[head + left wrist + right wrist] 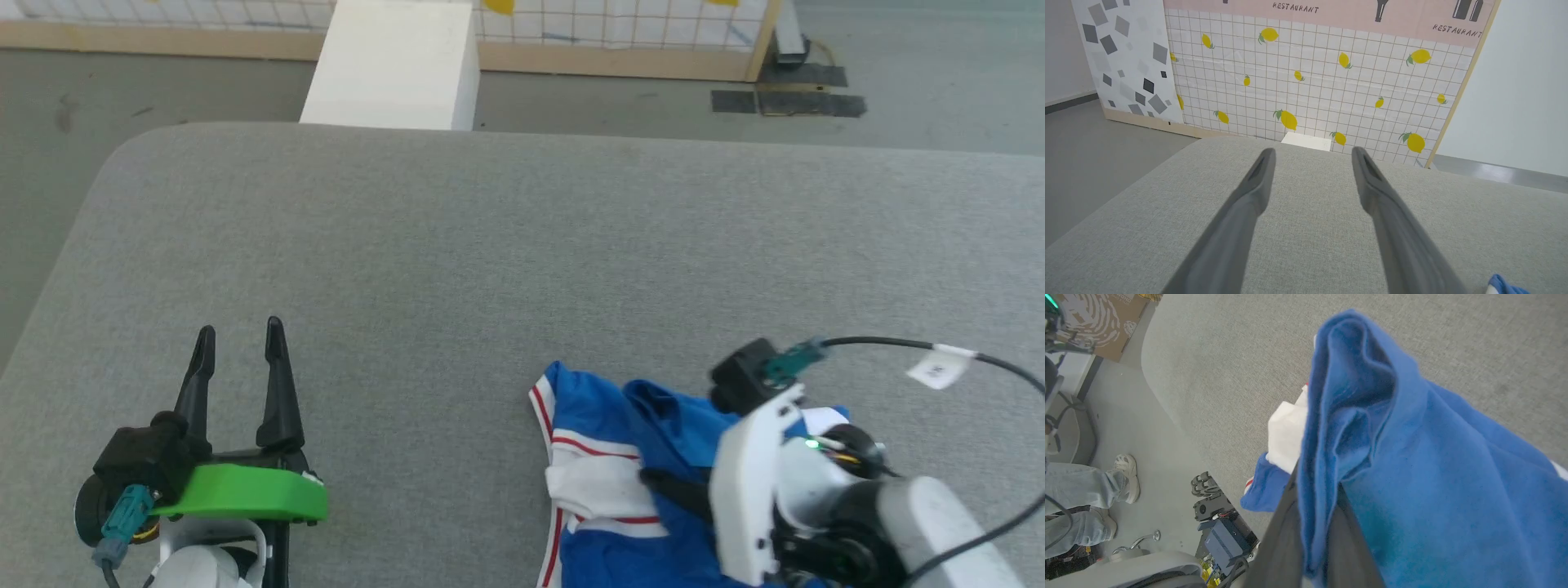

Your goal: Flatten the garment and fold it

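The garment lies crumpled near the front right of the grey padded table: royal-blue cloth with a white sleeve and red-and-white trim, its lettering hidden. My right gripper reaches into it from the right. In the right wrist view that gripper is shut on a raised fold of the garment, whose blue cloth drapes over the fingertips. At the front left my left gripper hovers open and holds nothing, well left of the shirt. The left wrist view has the open left gripper over bare table, with a blue corner of the garment at the lower right.
A white box stands on the floor beyond the table's far edge, before a lemon-patterned wall panel. A person's legs in jeans and white shoes stand beside the table's rounded corner, near my base hardware. A cardboard box sits further off.
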